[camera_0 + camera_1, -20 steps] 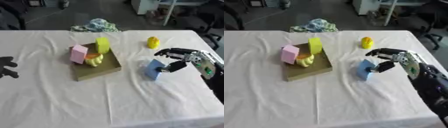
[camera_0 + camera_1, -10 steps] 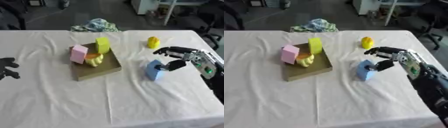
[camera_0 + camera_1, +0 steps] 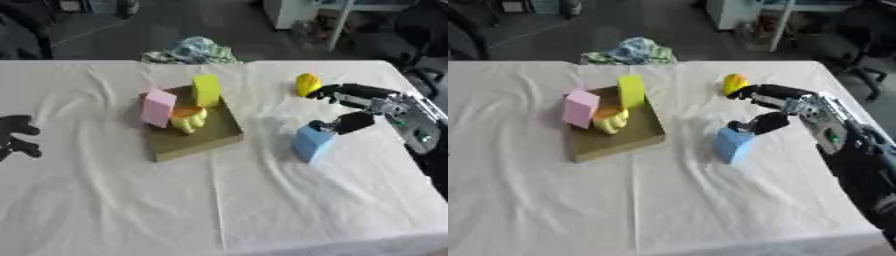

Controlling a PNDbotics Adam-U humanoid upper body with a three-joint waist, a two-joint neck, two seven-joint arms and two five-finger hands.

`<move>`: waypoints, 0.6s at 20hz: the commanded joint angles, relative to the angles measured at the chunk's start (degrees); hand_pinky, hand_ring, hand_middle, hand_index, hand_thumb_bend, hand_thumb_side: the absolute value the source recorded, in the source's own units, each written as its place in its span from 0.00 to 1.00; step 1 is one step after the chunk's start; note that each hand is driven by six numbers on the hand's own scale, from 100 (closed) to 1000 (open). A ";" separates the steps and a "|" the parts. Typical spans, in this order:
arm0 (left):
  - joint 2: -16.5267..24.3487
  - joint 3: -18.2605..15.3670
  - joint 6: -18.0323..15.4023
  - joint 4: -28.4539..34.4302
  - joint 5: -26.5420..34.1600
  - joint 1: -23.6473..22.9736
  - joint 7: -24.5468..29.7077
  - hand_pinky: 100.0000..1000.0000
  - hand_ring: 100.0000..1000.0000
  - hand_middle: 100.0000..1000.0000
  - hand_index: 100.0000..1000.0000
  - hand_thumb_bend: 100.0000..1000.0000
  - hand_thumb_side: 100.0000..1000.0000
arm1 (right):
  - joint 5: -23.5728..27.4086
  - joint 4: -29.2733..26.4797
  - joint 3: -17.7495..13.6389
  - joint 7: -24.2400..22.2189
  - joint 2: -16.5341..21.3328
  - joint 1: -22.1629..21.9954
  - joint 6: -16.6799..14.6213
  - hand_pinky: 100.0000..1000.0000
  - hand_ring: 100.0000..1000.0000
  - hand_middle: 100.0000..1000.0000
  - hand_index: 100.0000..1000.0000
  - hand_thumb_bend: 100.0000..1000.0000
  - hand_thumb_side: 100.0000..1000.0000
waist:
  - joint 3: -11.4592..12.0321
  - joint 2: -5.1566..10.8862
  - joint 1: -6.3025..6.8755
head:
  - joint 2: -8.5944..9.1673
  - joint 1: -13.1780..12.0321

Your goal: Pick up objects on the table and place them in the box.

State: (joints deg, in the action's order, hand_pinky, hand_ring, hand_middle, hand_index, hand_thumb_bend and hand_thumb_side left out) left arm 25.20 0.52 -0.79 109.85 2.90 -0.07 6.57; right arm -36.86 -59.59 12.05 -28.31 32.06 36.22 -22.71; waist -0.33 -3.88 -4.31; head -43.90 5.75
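A light blue block [image 3: 311, 142] stands on the white tablecloth, right of the brown box [image 3: 194, 144]. My right hand [image 3: 360, 99] hovers just above and to the right of it, open. Its fingers [image 3: 337, 91] stretch left over the block and its thumb [image 3: 765, 123] touches the block's top right corner. A small yellow object [image 3: 306, 83] lies behind the hand's fingertips. In the box sit a pink block [image 3: 158, 107], a yellow-green block [image 3: 206, 90] and a yellow-orange lump [image 3: 188, 119]. My left hand [image 3: 13, 136] rests open at the left edge.
A crumpled blue-green cloth [image 3: 192, 50] lies at the table's far edge. Chairs and furniture legs stand beyond the table at the back right. The tablecloth [image 3: 219, 210] is wrinkled, with a fold line running toward the front.
The right hand has shifted slightly and its thumb has risen to the blue block's top corner. The block stays in about the same place. The left hand is still.
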 commanded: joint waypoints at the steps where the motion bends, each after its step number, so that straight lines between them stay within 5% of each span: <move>1: 0.59 -0.30 -0.11 0.88 -0.31 0.23 0.30 0.68 0.46 0.59 0.77 0.11 0.84 | 0.19 0.11 -0.08 -0.65 1.72 0.69 -0.17 0.83 0.92 0.90 1.00 0.30 0.61 | -0.04 0.92 0.83 | -0.22 0.03; 12: 0.41 -0.22 -0.12 0.96 -0.29 0.33 0.55 0.69 0.47 0.59 0.77 0.10 0.84 | -0.58 4.15 0.37 -1.61 -0.68 0.38 0.17 0.81 0.91 0.89 1.00 0.30 0.60 | 0.00 0.82 1.06 | -0.22 0.13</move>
State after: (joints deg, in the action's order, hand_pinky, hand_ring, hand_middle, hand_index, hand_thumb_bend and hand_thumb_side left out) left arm 25.17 0.53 -0.87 109.85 2.90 -0.07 6.93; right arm -37.18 -55.51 12.74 -29.89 30.48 35.75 -22.72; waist -0.32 -3.88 -4.28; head -43.90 5.76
